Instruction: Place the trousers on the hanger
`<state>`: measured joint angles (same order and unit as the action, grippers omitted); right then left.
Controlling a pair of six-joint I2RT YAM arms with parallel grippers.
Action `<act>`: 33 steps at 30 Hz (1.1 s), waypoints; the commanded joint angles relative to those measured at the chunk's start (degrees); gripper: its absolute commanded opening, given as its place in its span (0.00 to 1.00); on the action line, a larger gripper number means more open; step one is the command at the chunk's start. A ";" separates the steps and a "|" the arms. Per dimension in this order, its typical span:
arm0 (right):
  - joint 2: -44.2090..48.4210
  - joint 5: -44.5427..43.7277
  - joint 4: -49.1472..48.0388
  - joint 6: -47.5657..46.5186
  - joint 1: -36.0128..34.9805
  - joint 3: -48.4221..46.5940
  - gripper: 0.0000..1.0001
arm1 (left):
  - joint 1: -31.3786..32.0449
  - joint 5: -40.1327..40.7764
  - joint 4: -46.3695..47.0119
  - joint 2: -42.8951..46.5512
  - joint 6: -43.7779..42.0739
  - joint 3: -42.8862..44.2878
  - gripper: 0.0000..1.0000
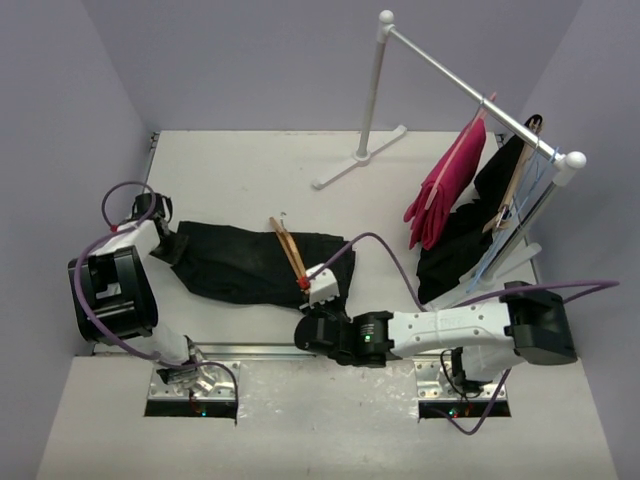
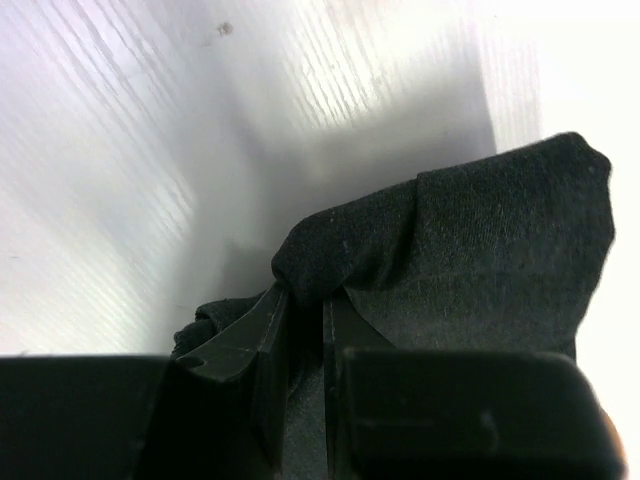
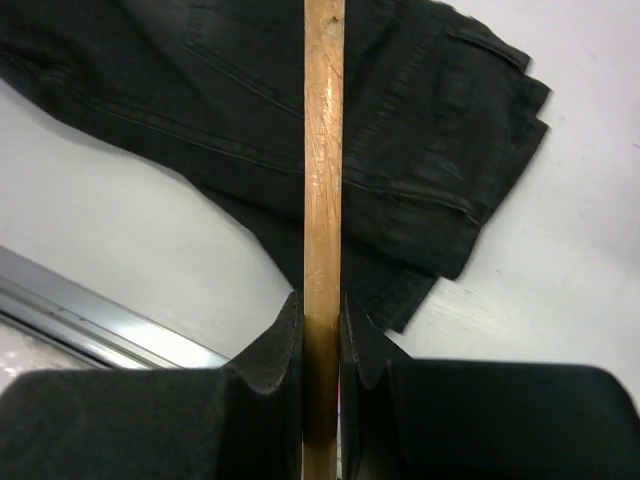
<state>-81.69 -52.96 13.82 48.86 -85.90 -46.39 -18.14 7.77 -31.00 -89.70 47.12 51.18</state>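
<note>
Two pinches hold the scene. Nearest, the right gripper [image 3: 322, 310] is clamped on the tan wooden hanger [image 3: 323, 150] (a straight, grainy bar in its wrist view), which reaches out over the trousers [image 1: 240, 262]. The left gripper [image 2: 305, 300] is pressed together on a bunched fold of the same soft, matte black cloth at its left end. The trousers lie spread across the white table [image 1: 250, 170]. Farther back, a white rack [image 1: 450, 70] carries a magenta garment [image 1: 445, 190] and a black garment [image 1: 460, 240].
</note>
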 commanded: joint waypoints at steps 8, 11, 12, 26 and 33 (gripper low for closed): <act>-21.65 -6.05 17.76 23.51 0.72 -28.86 0.00 | 0.48 -15.64 10.43 29.14 10.98 -19.87 0.00; -29.87 -8.38 33.92 39.22 0.65 -34.87 0.00 | 0.48 -16.37 7.13 32.00 10.14 -19.09 0.00; -32.06 -9.73 43.51 48.28 0.65 -38.01 0.00 | 0.53 -16.32 6.31 32.29 9.47 -18.56 0.00; -22.63 2.00 -13.30 14.00 3.16 -6.62 0.00 | 0.84 -30.38 10.07 34.52 5.09 -20.24 0.00; -17.80 4.35 -21.62 10.48 3.28 -1.01 0.00 | 3.13 -31.85 8.23 42.34 4.66 -16.12 0.07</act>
<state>-101.05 -55.21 4.89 64.17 -82.54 -48.80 -16.84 -20.14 -24.48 -51.85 52.46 30.60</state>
